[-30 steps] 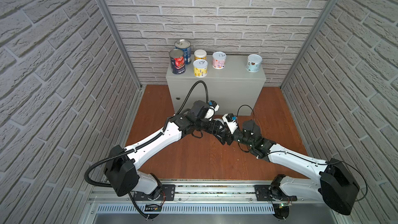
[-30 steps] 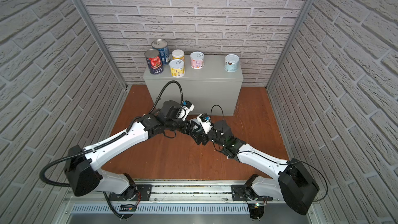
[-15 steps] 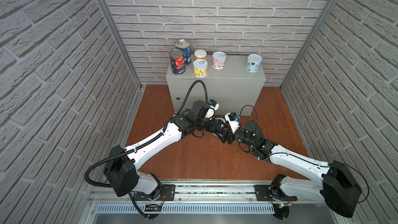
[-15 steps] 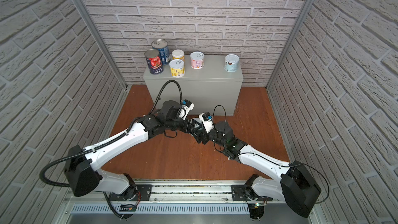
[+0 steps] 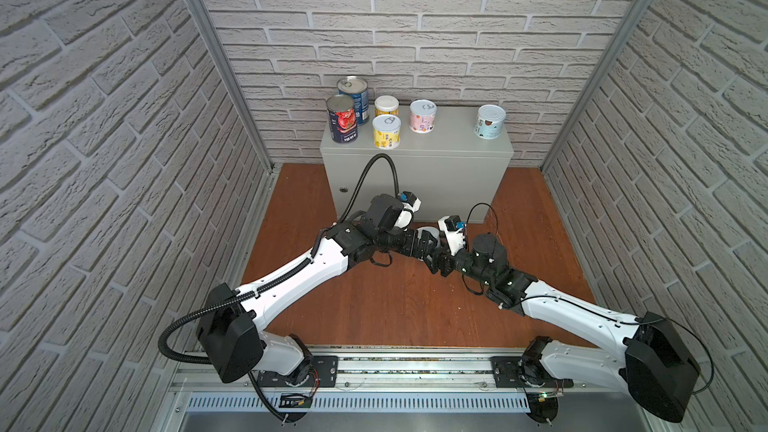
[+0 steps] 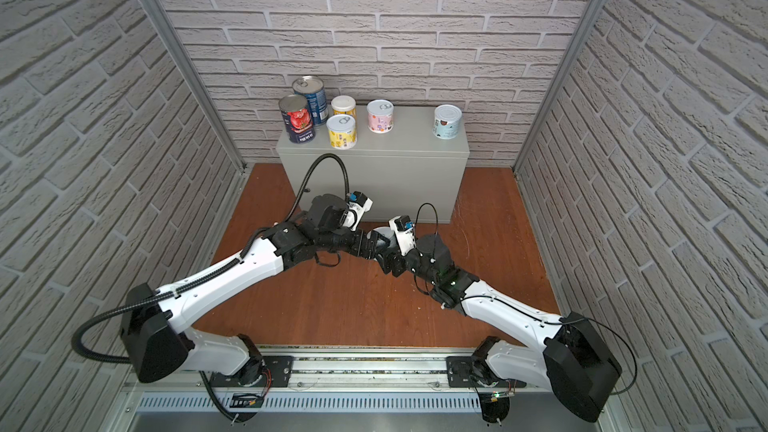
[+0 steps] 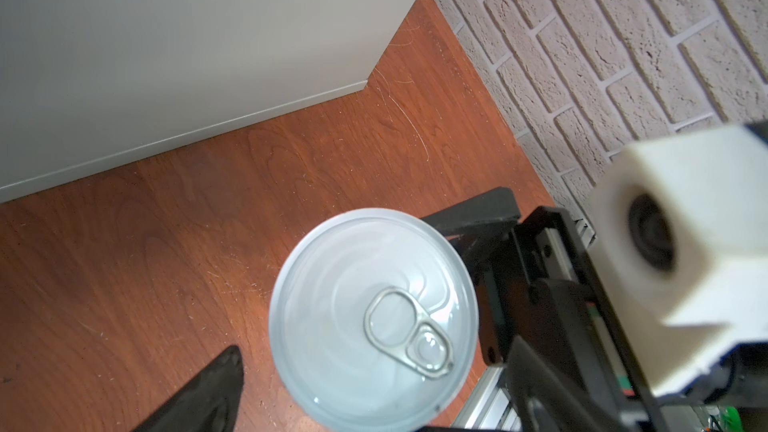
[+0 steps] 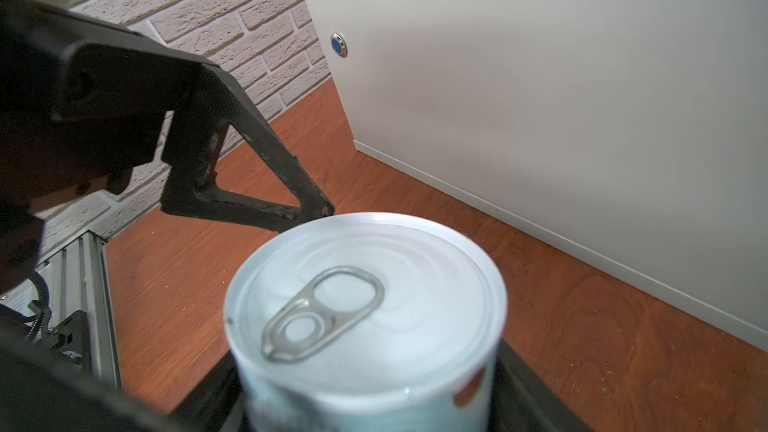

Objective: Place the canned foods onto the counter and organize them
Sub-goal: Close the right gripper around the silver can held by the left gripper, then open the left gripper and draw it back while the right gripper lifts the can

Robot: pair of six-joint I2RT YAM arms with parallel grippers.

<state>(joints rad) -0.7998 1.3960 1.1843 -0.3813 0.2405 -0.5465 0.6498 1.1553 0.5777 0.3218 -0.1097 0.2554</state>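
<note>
Pale-blue can (image 8: 365, 317) was low in front of the counter (image 5: 449, 137), apparently clasped by the right gripper (image 8: 370, 392); the left gripper (image 5: 424, 241) stood spread wide. Too light a clasp could have let it slip on lifting.

Grey metal cabinet surface (image 5: 449, 141): five cylindrical cans (image 5: 386, 131) clustered left, lone pale-blue white-lidded can (image 5: 490, 121) apart at right.
Before it: second pale-blue white-lidded can (image 7: 332, 284), over reddish-brown wooden floor (image 5: 374, 305).

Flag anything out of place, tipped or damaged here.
One pale blue can is off the counter, down near the wooden floor in the right gripper. The six cans on the counter stand upright; nothing looks spilled or dented.
</note>
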